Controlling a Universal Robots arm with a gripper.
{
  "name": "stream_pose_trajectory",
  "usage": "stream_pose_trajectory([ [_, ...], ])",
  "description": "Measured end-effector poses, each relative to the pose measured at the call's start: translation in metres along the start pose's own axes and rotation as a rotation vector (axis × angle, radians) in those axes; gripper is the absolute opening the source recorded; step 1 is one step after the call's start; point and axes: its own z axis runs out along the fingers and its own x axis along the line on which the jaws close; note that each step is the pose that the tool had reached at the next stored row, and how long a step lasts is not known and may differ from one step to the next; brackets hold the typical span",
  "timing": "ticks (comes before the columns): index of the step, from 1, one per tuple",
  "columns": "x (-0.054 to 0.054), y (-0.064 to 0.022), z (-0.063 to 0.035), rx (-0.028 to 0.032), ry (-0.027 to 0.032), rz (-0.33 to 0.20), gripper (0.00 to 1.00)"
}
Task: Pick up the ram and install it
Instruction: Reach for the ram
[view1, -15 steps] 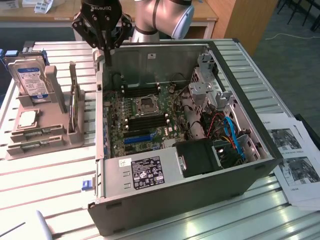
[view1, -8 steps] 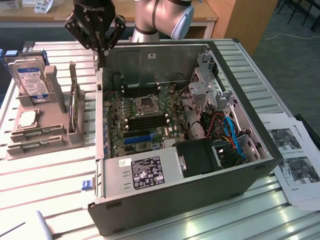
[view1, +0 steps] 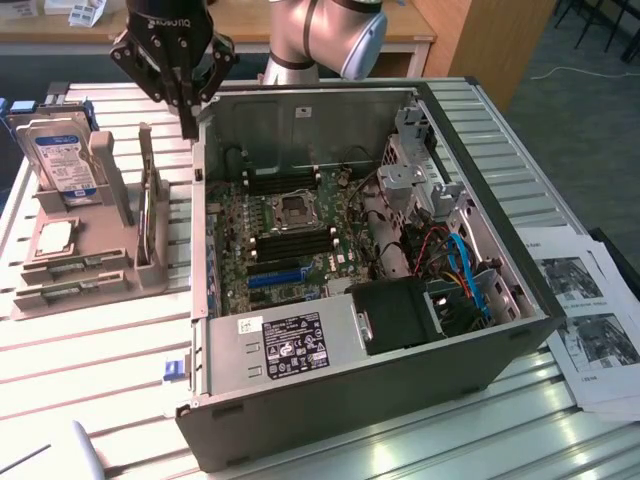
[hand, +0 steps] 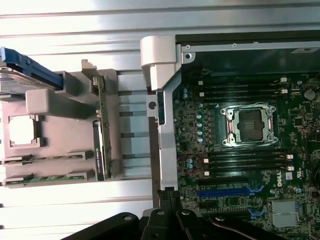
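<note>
A graphics card (hand: 102, 131), thin and green, stands on edge in a slot of the grey holder (hand: 60, 125); it also shows in the exterior view (view1: 149, 212). Two green ram sticks (hand: 45, 160) lie in the holder's low slots. My gripper (view1: 188, 128) hangs shut and empty above the open computer case's wall (view1: 200, 200) on the exterior view's left, between holder and case. In the wrist view the closed gripper (hand: 169, 199) sits over that wall's edge. The motherboard's black memory slots (hand: 245, 161) flank the CPU socket (hand: 250, 125) and hold no sticks.
A hard drive (view1: 65, 160) and a CPU chip (view1: 55, 237) rest in the holder (view1: 90, 280). A blue expansion slot (view1: 275, 277), drive cages (view1: 420, 170) and cables (view1: 455, 265) fill the case. Printed sheets (view1: 590, 320) lie on the slatted table at the exterior view's right.
</note>
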Motion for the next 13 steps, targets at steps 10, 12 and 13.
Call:
stream_pose_trajectory([
  [10, 0.023, -0.002, 0.0045, 0.0022, 0.0248, 0.002, 0.1],
  [12, 0.028, -0.0024, 0.0053, 0.0026, 0.0295, 0.002, 0.1],
  [13, 0.031, -0.0026, 0.0057, 0.0029, 0.0321, 0.002, 0.1],
])
